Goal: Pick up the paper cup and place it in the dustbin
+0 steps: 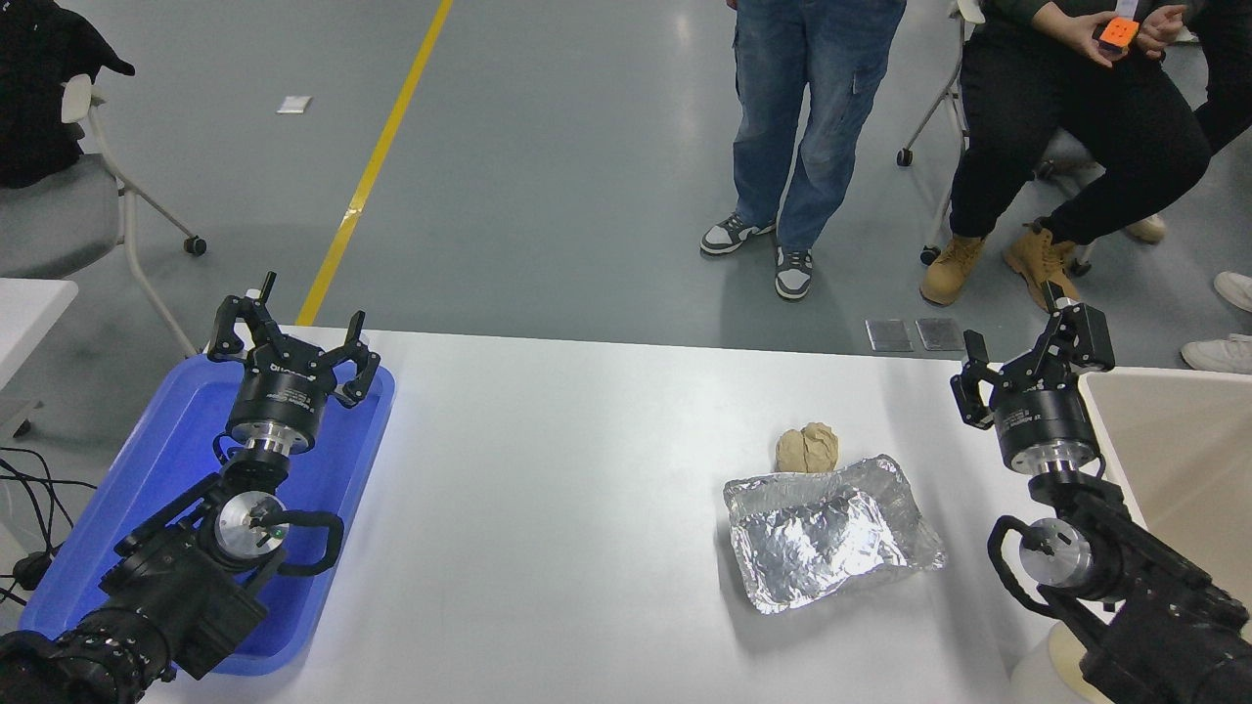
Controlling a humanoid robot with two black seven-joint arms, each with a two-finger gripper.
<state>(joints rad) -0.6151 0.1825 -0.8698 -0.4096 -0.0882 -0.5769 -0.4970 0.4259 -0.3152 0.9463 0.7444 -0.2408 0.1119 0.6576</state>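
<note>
Right end effector sits at 3 o'clock on the bench, over its right edge and just beside the dustbin; fingers spread apart, nothing between them. The dustbin's cream rim and beige interior fill the right margin at 3 to 4 o'clock. Paper cup: a pale rounded shape shows at 5 o'clock, mostly hidden under the right arm (cannot tell whether this is the cup). Left end effector parked at 9 o'clock above the blue tray, fingers open, empty. Crumpled tan paper ball right of centre on the bench, touching the far edge of the crinkled foil tray, which lies just nearer the camera. Beyond the bench at 12 to 1 o'clock: a standing person's jeans-clad legs and a seated person holding a small orange object.
</note>
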